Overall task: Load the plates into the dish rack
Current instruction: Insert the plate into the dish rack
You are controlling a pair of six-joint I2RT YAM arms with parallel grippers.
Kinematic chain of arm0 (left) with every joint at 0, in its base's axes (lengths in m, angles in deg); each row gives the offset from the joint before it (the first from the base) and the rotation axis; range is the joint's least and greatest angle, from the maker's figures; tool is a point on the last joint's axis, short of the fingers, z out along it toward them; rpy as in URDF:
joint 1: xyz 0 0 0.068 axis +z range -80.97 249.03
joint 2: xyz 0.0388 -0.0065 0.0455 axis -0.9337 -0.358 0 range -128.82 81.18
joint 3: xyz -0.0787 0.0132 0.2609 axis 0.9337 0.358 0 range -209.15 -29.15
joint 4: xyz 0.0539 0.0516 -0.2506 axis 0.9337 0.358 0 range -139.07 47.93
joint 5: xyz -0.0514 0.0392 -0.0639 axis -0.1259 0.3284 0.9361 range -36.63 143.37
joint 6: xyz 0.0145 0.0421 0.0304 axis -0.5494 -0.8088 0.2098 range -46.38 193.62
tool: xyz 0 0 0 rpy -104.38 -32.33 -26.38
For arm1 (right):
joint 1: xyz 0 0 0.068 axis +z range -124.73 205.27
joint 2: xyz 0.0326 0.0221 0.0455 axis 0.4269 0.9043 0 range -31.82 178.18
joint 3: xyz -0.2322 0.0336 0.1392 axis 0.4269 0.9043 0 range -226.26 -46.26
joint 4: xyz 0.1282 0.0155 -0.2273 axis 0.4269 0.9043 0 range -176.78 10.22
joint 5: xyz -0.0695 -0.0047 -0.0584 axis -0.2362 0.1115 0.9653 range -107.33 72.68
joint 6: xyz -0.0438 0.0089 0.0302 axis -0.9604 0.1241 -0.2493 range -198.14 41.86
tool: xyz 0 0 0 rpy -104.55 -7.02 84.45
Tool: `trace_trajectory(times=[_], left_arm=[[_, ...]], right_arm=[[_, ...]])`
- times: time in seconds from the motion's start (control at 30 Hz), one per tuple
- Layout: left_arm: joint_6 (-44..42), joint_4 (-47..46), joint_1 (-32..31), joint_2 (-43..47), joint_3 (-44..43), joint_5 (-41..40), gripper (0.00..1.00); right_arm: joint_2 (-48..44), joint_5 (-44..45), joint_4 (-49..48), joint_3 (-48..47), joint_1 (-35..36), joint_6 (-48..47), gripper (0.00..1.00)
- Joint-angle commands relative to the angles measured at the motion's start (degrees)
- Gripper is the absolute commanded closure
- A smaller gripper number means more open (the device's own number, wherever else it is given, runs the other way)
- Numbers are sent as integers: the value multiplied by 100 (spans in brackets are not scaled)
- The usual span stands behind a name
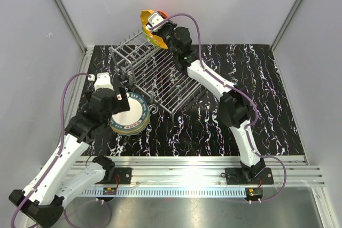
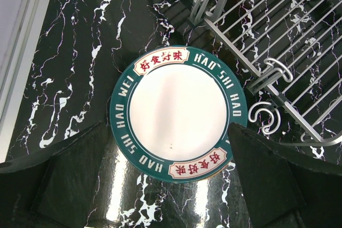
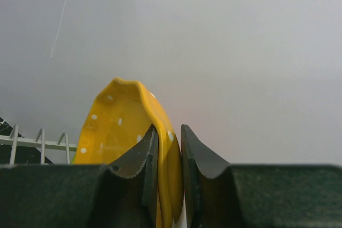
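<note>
A stack of plates (image 1: 130, 115) lies left of the dish rack (image 1: 157, 76), topped by a teal-rimmed white plate (image 2: 178, 112). My left gripper (image 1: 109, 100) hovers over the stack's left side, open and empty, its fingers (image 2: 59, 169) on either side of the plate's near rim in the left wrist view. My right gripper (image 1: 160, 31) is shut on a dotted orange-yellow plate (image 1: 148, 29), holding it on edge above the rack's far end. In the right wrist view the plate (image 3: 117, 126) sits between the fingers (image 3: 147, 164), with rack wires (image 3: 32, 142) low on the left.
The rack's flat grid tray (image 2: 283, 36) lies just right of the stack, with curled wire hooks (image 2: 262, 116) close to the plate's rim. White walls enclose the black marbled table (image 1: 256, 100). A metal rail (image 1: 187, 166) runs along the near edge.
</note>
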Motion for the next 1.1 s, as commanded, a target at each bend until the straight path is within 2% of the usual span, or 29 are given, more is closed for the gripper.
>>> trace_trajectory(times=[0.0,0.7,0.8,0.93,1.07], left_arm=[[-55,-225,-51,-34,-27,-179,1],[-56,-216,-95,-43,-36,-223,1],[-55,-216,-95,-34,-36,-223,1],[-55,-208,-104,-34,-36,-232,1],[-56,-216,-113,-43,-27,-232,1]], right_arm=[[-168,208,-1484,-591,85,3,100],[351,559,-2249,-697,85,328,100],[333,568,-2310,-565,102,275,91],[316,559,-2275,-460,102,222,90],[289,489,-2231,-363,128,161,79]])
